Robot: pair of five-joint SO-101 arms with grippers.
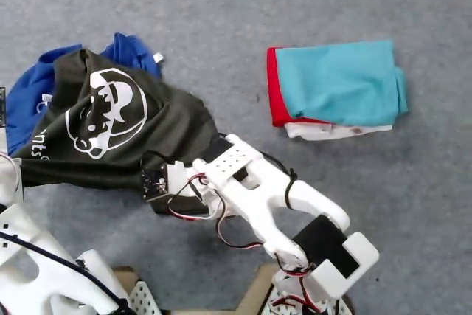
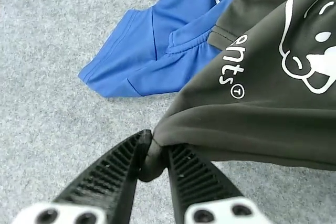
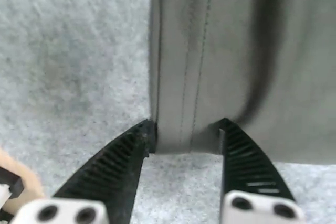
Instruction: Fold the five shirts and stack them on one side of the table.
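**Grey felt, one dark shirt held at one edge**

Grey felt covered the table (image 1: 221, 27), with wide bare ground across the middle and the lower right of the high view. My left gripper (image 2: 154, 142) had its fingers narrowed tight onto a bunched corner of the dark shirt (image 2: 273, 93), at the lower left edge of the cloth. My right gripper (image 3: 186, 129) was open around the same shirt's stitched hem, a flat band of it filling the gap between both fingers. In the high view that gripper sat at the shirt's lower right edge. The dark shirt lay spread over the left half of the high view with its white print facing up. It lay partly over the blue shirt (image 1: 29, 90), whose edges showed at the upper left. Well apart, at the upper right, sat the folded stack: a teal shirt (image 1: 339, 82) on top, a red shirt (image 1: 274, 86) under it, and a white shirt (image 1: 324, 132) peeking out at the bottom edge.
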